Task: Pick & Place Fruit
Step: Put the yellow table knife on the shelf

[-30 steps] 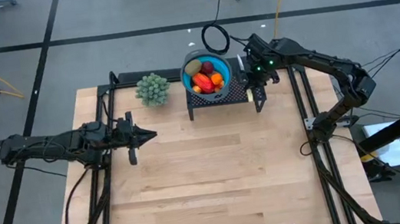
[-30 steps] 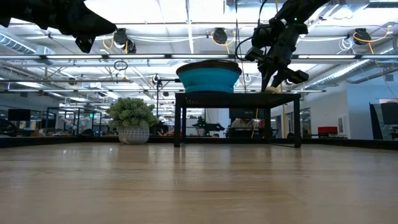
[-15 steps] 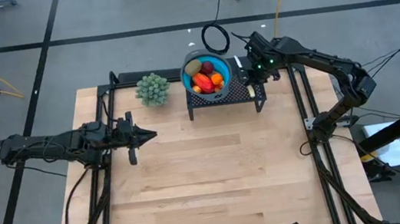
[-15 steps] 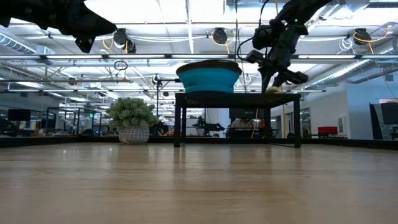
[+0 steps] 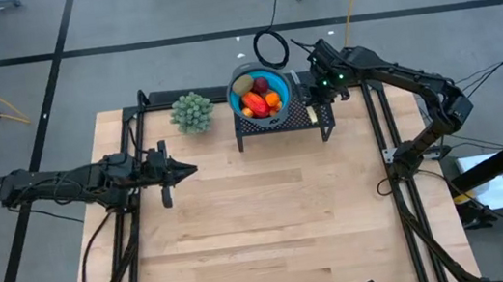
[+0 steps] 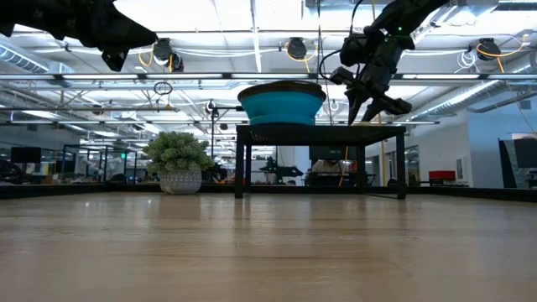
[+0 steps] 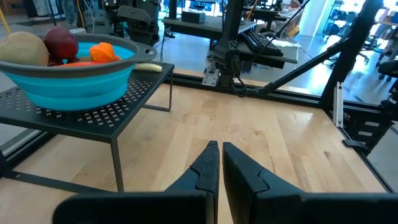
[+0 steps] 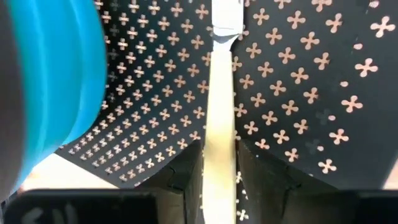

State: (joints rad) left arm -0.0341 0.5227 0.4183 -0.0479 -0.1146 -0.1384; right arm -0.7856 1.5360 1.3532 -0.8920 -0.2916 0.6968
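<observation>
Two arms share our table, and only one is at work. We see the right gripper reaching in from the right side, its arm bent at the elbow, the wrist hanging just above the right end of the small black perforated stand, close beside the blue bowl. In the low view its fingers point down at the stand's top. From the right wrist view we see a pale yellow, elongated piece lying on the perforated surface, running between the two dark fingers; the jaws sit close on either side of it, but we cannot tell whether they clamp it or have let go.

We find the fruit heaped in the blue bowl on the stand: red-orange, dark red and olive pieces, with orange ones among them.

We see the left gripper stretched out level over the left part of the table, well apart from the stand, jaws together and empty, pointing toward the middle. The bushy green plant stands just left of the bowl.
</observation>
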